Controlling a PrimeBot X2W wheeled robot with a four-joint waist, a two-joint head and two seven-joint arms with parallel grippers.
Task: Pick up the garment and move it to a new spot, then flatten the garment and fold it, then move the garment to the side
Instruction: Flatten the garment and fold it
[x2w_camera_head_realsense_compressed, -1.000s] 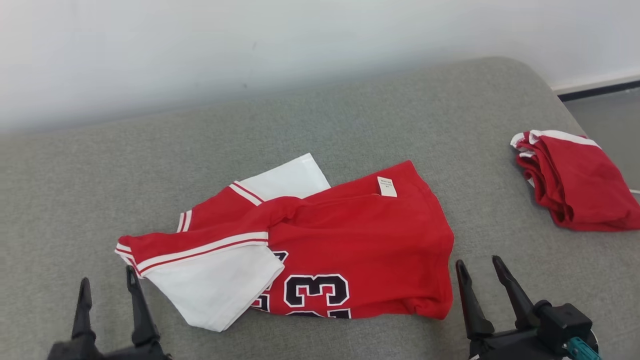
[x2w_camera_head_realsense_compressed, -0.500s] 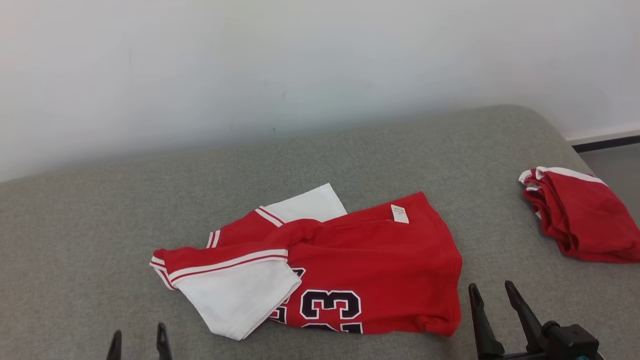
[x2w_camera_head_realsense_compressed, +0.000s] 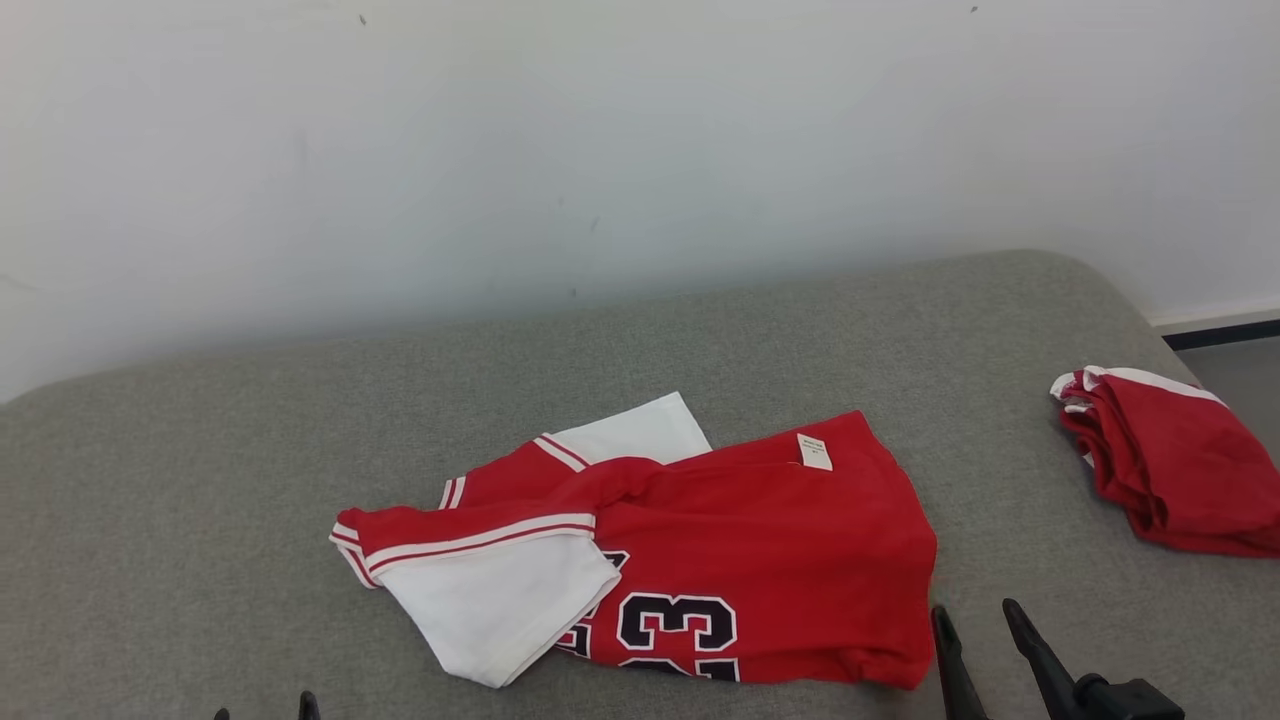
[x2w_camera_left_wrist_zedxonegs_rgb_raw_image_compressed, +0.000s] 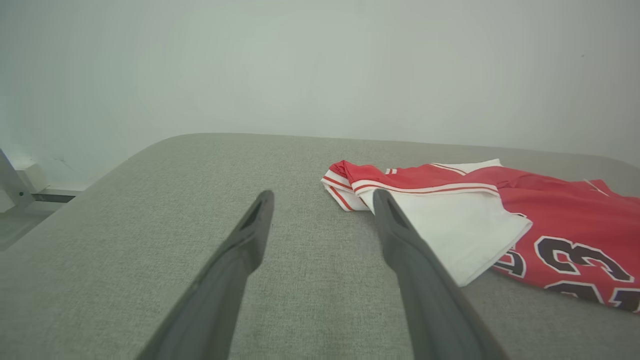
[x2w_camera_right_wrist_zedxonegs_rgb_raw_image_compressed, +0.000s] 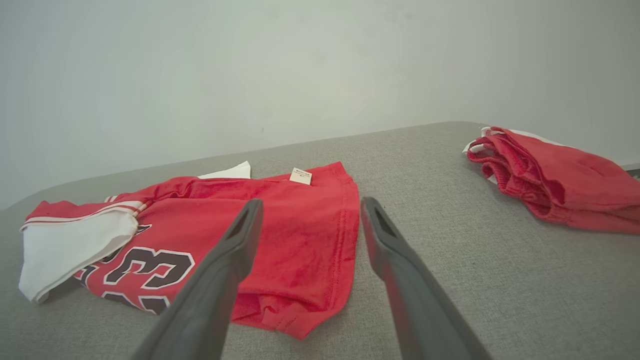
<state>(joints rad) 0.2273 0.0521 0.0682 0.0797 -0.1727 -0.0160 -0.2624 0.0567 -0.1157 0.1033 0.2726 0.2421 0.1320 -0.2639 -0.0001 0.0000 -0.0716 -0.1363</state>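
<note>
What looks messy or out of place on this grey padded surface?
The red jersey lies crumpled, not flat: a white sleeve is flopped across part of its number print, and a label shows on its far edge. Another red garment sits rumpled near the right edge of the grey surface.

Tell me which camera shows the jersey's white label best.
Head view: the label lies nearly face-on near the far edge of the jersey. Right wrist view shows it foreshortened at a low angle. Left wrist view gives a thin white sliver at most.
</note>
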